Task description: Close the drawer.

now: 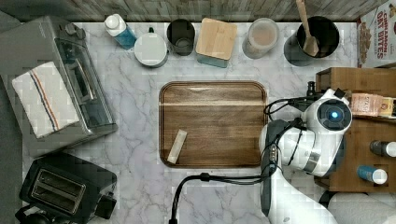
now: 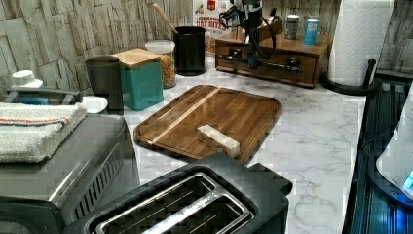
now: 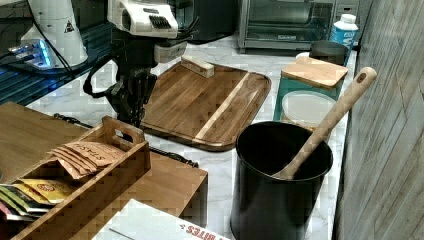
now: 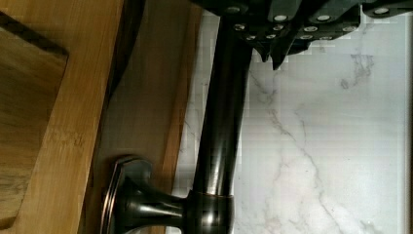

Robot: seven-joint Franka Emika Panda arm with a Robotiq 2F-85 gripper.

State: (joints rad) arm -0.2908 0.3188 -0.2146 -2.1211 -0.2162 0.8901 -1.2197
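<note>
— Where do we find the drawer (image 2: 272, 68)?

— In the left view it is the long front panel of the wooden cabinet (image 2: 319, 46) at the far end of the marble counter (image 2: 316, 131), beyond the dark wooden tray (image 2: 243, 109). A dark bar handle (image 2: 265, 63) runs along the panel. In the top view the cabinet sits at the top view's right, with the arm over its front edge.

— Is the drawer in or out?

— In the left view we see the panel lying close against the cabinet, flush or almost so. In the wrist view a dark seam runs between the lighter cabinet top and the shaded panel. We cannot tell how wide that seam is.

— And the gripper (image 4: 272, 56)?

— It points down in front of the panel. In the wrist view its tips sit close together with nothing between them, and the bar passes just beside them. We cannot tell whether they touch the bar or the panel.

— What else do we see?

— A small pale block (image 1: 177, 146) lies on the tray, near the corner at the top view's lower left. An open wooden box of tea bags (image 3: 100, 165) stands on top of the cabinet.
</note>
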